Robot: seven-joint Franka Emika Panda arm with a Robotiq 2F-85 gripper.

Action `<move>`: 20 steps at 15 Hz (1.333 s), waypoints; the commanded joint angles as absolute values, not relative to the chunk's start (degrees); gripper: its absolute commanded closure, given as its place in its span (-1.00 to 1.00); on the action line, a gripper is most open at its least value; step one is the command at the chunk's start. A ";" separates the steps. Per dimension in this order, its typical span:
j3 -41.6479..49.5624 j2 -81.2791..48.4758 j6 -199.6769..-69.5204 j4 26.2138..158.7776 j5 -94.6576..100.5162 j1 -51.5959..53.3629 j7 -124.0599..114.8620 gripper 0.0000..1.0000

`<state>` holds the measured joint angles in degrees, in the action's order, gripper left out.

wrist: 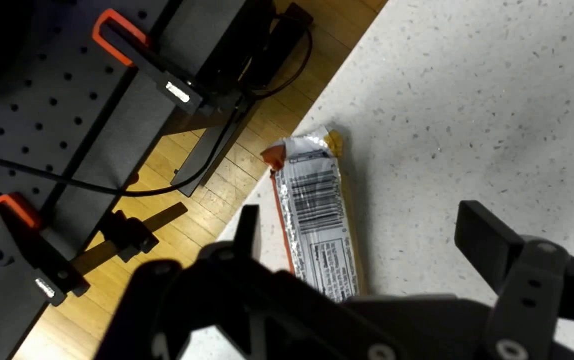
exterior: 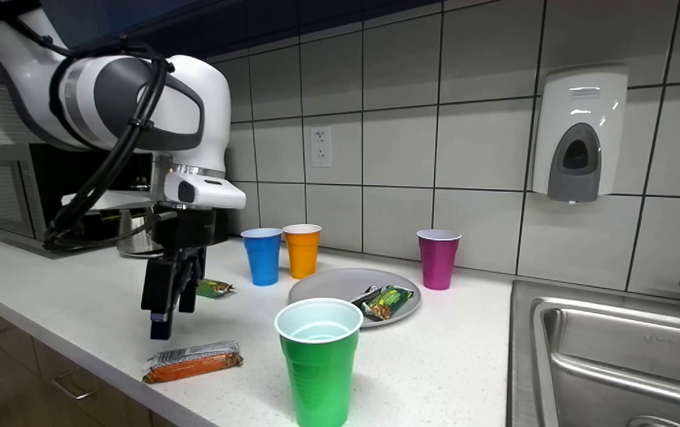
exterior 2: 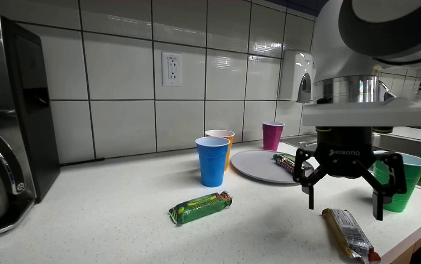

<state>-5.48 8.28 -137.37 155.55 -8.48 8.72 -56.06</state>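
Note:
My gripper points down above the counter, its two fingers spread wide with nothing between them. Just below it lies a wrapped bar, silver with a barcode on top and orange along one side. In the wrist view this bar lies nearer the left finger; its lower end is hidden behind the gripper. A green wrapped bar rests farther along the counter. On a grey plate lie a green bar and a darker wrapper partly behind it. A green cup stands upright close to the silver-and-orange bar.
Blue, orange and purple cups stand near the tiled wall. A steel sink borders the counter. A dark appliance stands at the opposite end. Clamps with orange handles show beyond the counter's front edge.

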 commanded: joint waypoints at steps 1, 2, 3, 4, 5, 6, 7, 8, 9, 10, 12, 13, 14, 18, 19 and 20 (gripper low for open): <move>-6.29 10.59 -137.08 157.03 -9.05 6.91 -56.74 -1.00; -6.17 10.56 -136.84 156.88 -8.80 6.59 -56.63 -1.00; -6.01 10.45 -136.70 156.72 -8.54 6.25 -56.50 -1.00; -5.83 10.25 -136.87 156.69 -8.54 5.93 -56.22 -1.00; -5.68 10.04 -137.12 156.70 -8.65 5.63 -55.93 -1.00; -5.60 9.79 -137.25 156.63 -8.72 5.36 -55.78 -1.00; -5.55 9.40 -137.64 156.66 -8.73 5.13 -55.56 -1.00; -5.46 9.22 -138.07 156.75 -9.03 4.96 -55.29 -1.00; -5.34 8.89 -138.43 156.81 -9.28 4.79 -54.89 -1.00; -5.26 8.58 -138.50 156.67 -9.38 4.66 -54.52 -1.00; -5.10 8.21 -138.50 156.44 -9.35 4.44 -54.11 -1.00; -5.07 7.95 -138.38 156.25 -9.28 4.39 -53.91 -1.00; -4.99 7.83 -138.31 156.18 -9.34 4.38 -53.77 -1.00; -4.68 7.25 -137.77 155.68 -9.38 4.37 -53.24 -1.00; -4.72 7.20 -137.53 155.48 -9.22 4.35 -53.52 -1.00; -4.73 7.46 -137.36 155.30 -9.20 4.39 -53.37 -1.00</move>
